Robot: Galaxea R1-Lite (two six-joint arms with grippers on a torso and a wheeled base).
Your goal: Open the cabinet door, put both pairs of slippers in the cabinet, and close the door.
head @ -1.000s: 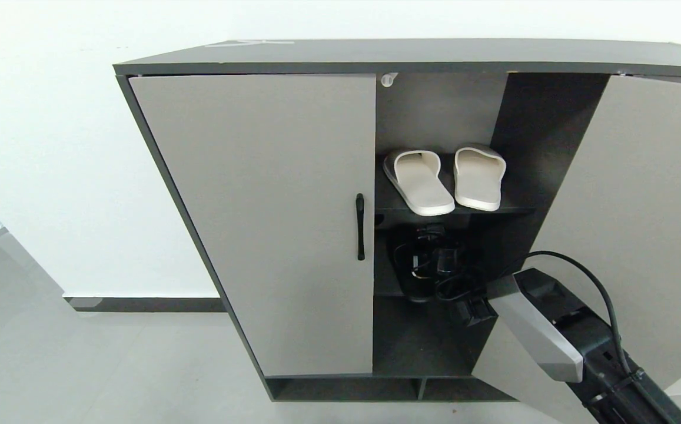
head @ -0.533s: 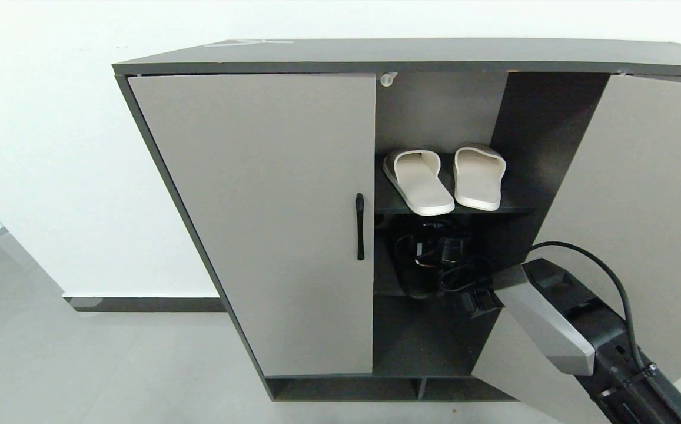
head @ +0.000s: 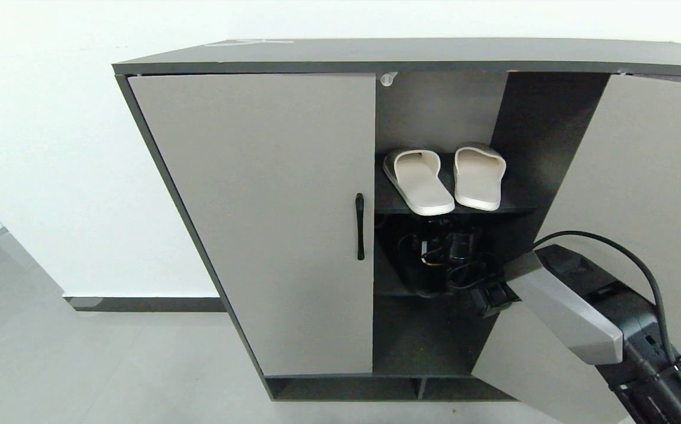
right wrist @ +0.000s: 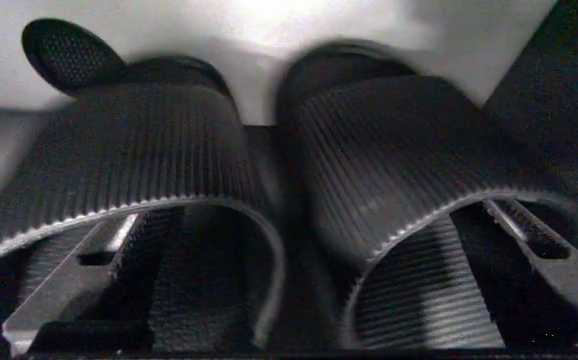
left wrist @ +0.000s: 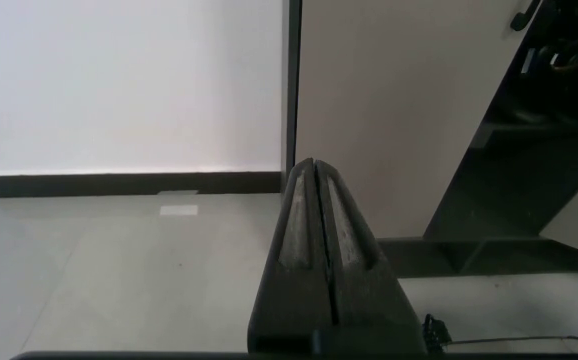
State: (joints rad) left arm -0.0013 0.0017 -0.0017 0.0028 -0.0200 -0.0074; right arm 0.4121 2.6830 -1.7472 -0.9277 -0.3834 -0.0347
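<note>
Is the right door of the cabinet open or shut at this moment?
Open. The right door stands swung outward; the white slippers and, below them, the black slippers show inside.

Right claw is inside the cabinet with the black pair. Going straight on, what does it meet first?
Ahead of the right claw are the black slippers it holds; pushed on, their toes would likely meet the cabinet's pale back panel first. The gap to it is unclear.

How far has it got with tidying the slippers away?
Done: the right door is open and the white slippers sit on the upper shelf. In hand: the black slippers, held in the right arm's jaws at the middle shelf, not yet released. Left: let go, withdraw, close the door.
</note>
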